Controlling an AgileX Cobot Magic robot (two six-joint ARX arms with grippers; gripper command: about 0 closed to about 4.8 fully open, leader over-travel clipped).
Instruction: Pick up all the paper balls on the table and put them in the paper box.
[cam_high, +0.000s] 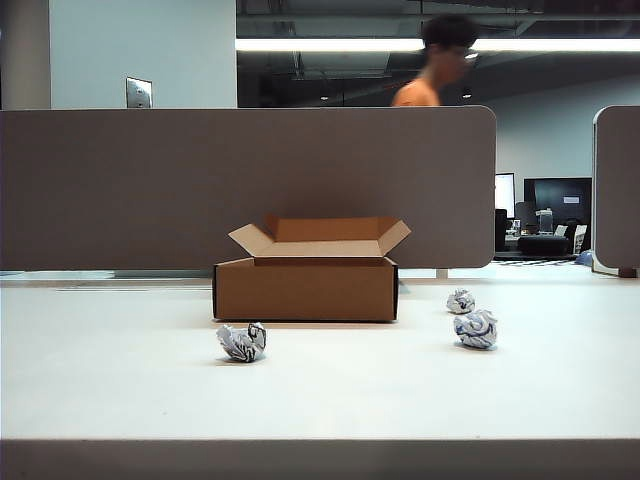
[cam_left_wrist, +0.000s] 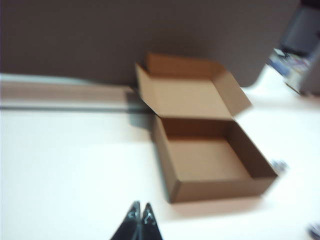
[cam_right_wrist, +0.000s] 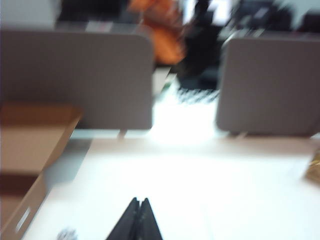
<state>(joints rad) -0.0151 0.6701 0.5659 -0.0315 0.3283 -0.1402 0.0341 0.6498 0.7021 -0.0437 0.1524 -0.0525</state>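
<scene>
Paper box (cam_high: 305, 288) open on the white desk (cam_high: 320, 400), long axis lying across the exterior view, rear flap up toward the grey partition (cam_high: 250, 185). Three paper balls (cam_high: 242, 342) around the box: one before its left front corner, two (cam_high: 476, 328) (cam_high: 460, 301) well off its right side. Left gripper (cam_left_wrist: 140, 214) closed and empty above the desk before the box; right gripper (cam_right_wrist: 139, 207) also closed and empty, right of the box.

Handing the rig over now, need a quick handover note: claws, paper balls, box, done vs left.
Left claw: shut, empty, above the white tabletop in front of the open brown cardboard box.
Right claw: shut, empty, over the table right of the box.
Crumpled white printed paper balls: all on the table, one front-left of the box, two to its right.
Done: nothing; box is empty.
Left: all three balls.
</scene>
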